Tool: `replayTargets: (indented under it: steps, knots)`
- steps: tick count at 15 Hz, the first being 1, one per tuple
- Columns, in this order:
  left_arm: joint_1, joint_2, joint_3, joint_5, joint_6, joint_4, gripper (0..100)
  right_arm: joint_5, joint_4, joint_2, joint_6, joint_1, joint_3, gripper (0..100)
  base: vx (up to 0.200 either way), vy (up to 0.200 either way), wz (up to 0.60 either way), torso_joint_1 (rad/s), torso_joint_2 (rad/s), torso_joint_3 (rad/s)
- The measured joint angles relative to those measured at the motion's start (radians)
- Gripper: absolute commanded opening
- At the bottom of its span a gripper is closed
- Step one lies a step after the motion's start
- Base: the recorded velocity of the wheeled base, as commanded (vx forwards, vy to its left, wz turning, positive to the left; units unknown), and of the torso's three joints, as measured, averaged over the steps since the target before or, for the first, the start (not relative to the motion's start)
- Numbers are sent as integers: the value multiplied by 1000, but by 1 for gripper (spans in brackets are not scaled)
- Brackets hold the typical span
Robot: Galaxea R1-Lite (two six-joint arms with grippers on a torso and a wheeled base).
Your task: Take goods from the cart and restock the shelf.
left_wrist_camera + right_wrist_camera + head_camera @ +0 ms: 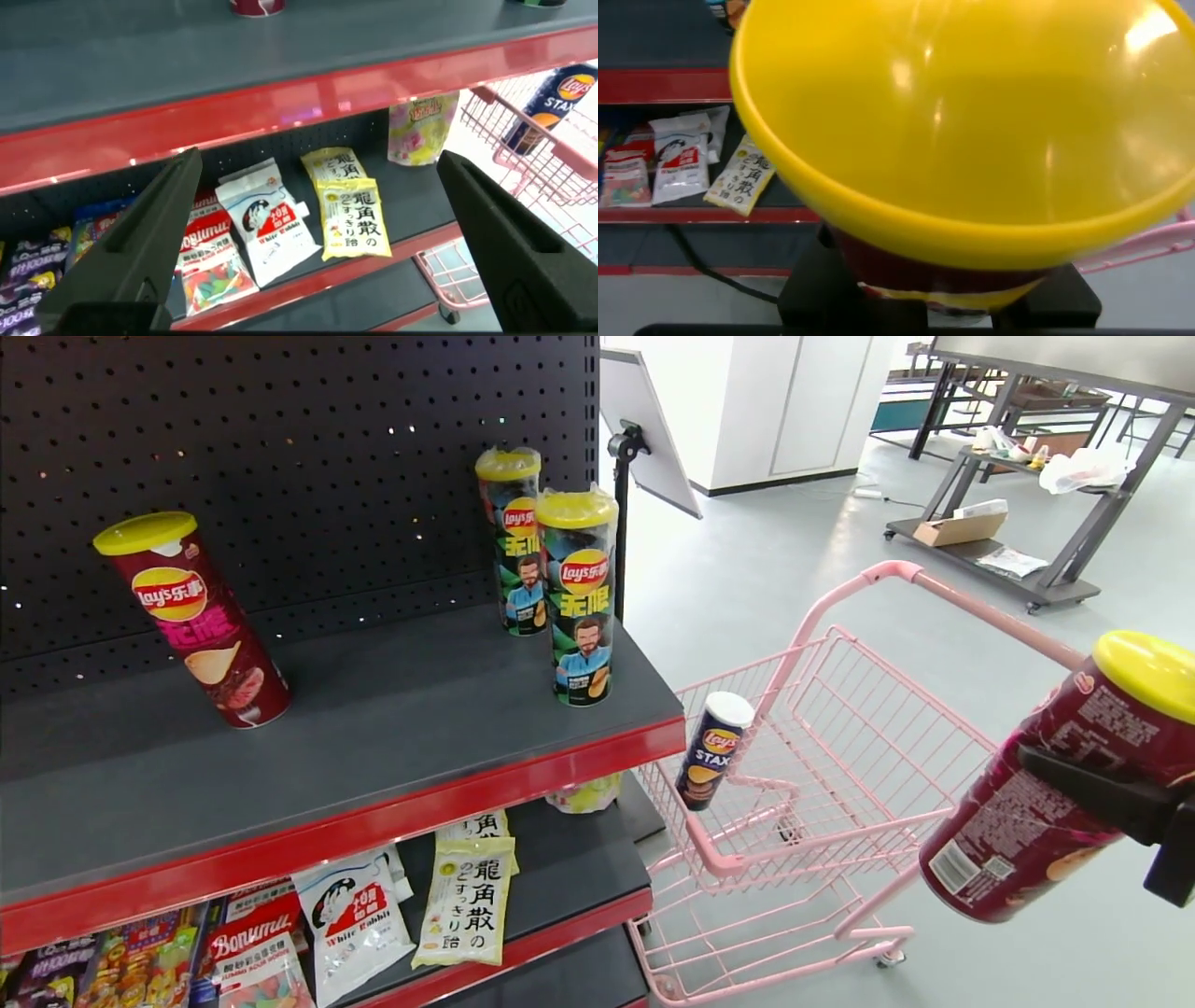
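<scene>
Left gripper (308, 233) spread wide, empty, facing the grey metal shelf (401, 709); on it a maroon yellow-lidded crisp tube (191, 621) and two green tubes (579, 607) stand stocked. Between shelf and right gripper (1055, 782), pink wire cart (840, 709) holds one dark blue tube (714, 749). Right gripper clamps a tilted maroon tube (999, 840), unshelved: two left, I judge.
</scene>
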Motion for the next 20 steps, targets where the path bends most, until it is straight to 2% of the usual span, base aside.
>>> replayTargets:
  steps: [7,16,20]
  knots:
    - [0,0,0,0,-1,0,100,47,-9,87,-53,-1,-47,0,0,0,0,147,-326,-190]
    - [0,0,0,0,-1,0,100,49,-7,117,-63,-1,-41,0,0,0,600,8,-8,-4]
    - [-1,0,0,0,-1,0,100,47,-7,110,-63,-4,-14,0,0,0,0,0,0,0]
